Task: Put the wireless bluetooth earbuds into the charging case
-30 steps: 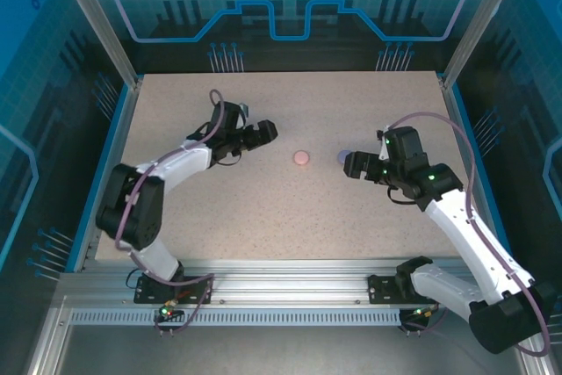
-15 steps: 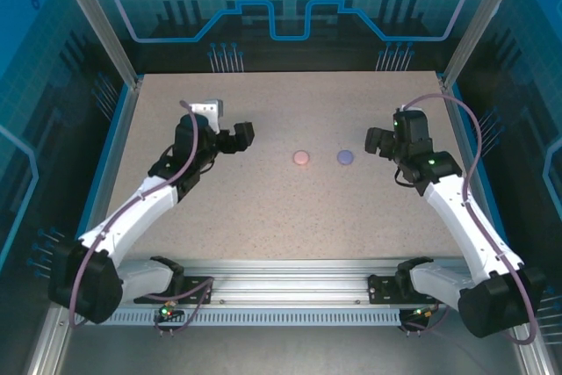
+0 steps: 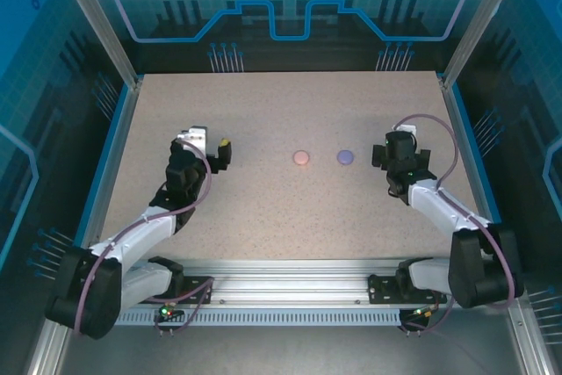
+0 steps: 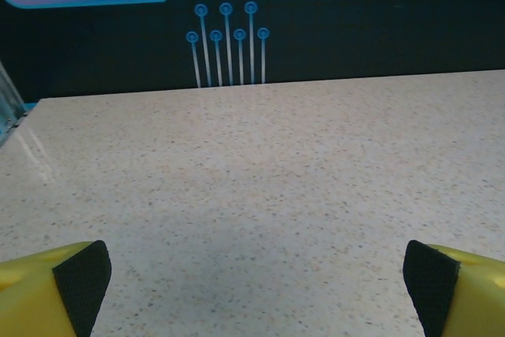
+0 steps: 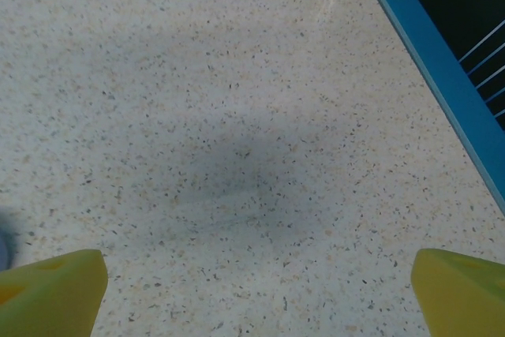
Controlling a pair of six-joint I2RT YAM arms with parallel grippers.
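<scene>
Two small round charging cases lie shut near the table's middle, a pink one [image 3: 301,157] and a lavender one [image 3: 345,156]. The earbuds are out of view. My left gripper [image 3: 202,145] hovers well to the left of the pink case, open. In the left wrist view its black-padded yellow fingertips [image 4: 79,283] stand wide apart over bare tabletop. My right gripper [image 3: 399,148] sits just right of the lavender case, also open. The right wrist view has its yellow fingertips [image 5: 55,293] wide apart with nothing between them.
The speckled beige table [image 3: 281,208] has a blue rim on its right side [image 5: 430,61] close to my right gripper. Its far edge meets a dark back wall with blue pins [image 4: 227,41]. Aluminium posts stand at the back corners.
Both arms have drawn back from the cases, the left one leftward, the right one rightward. The lavender case, earlier partly covered by the right gripper, now lies in plain sight.
</scene>
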